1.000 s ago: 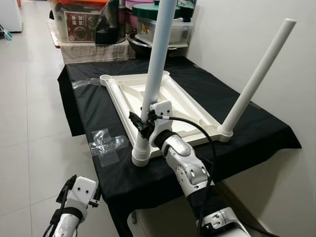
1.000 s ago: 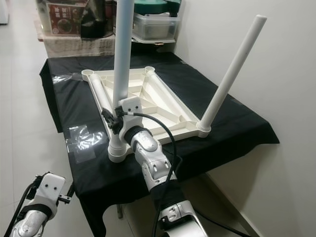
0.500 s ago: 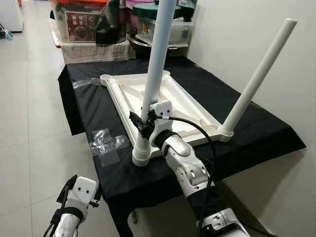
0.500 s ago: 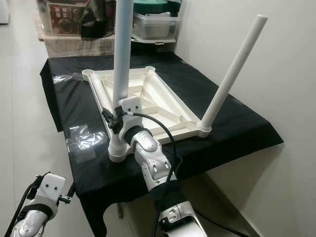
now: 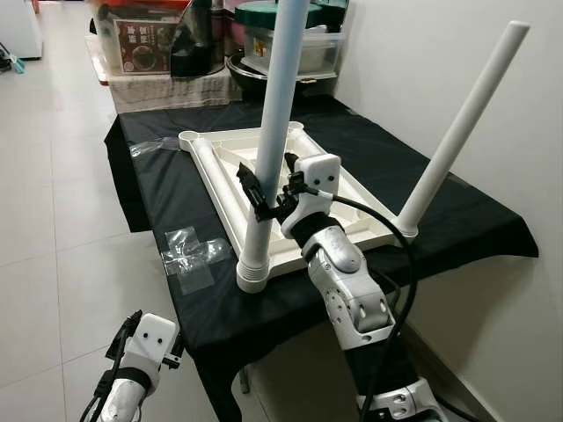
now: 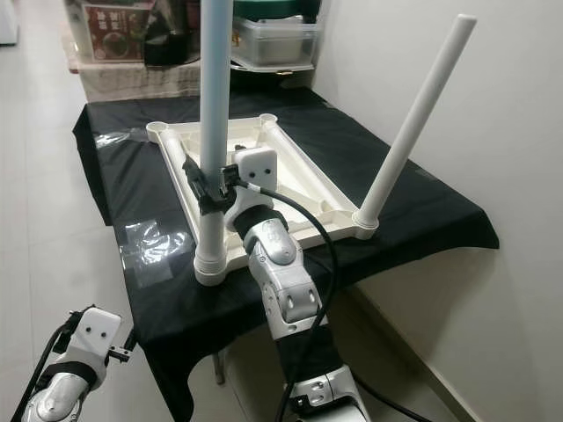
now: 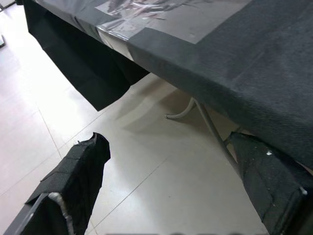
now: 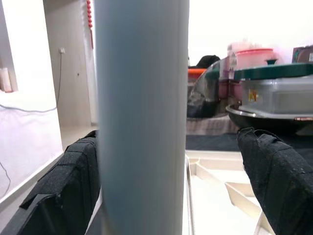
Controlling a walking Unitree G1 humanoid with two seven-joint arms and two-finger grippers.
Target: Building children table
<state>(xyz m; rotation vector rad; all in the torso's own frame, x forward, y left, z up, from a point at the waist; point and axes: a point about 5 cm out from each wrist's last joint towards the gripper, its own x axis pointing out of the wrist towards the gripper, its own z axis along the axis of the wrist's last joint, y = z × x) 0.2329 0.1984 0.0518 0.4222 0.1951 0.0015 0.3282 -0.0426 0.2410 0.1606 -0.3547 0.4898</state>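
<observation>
A white children's table top (image 5: 220, 167) lies upside down on a table covered in black cloth (image 5: 158, 193). A long white leg (image 5: 273, 132) stands in its near left corner socket. A second leg (image 5: 457, 132) leans outward from the near right corner. My right gripper (image 5: 262, 190) is open around the near left leg at about a third of its height. In the right wrist view the leg (image 8: 142, 117) sits between the fingers (image 8: 274, 171), against one and apart from the other. My left gripper (image 7: 168, 139) hangs open and holds nothing, low beside the table's front.
A patch of clear tape (image 5: 189, 255) sticks to the cloth left of the table top. Storage boxes (image 5: 141, 40) and a dark pot (image 5: 264, 75) stand behind the table. A white wall runs along the right side. Tiled floor (image 5: 53, 220) lies open to the left.
My right gripper has slid up the near left leg and its fingers have loosened from it. The leg stands a little more upright. The left arm hangs as before.
</observation>
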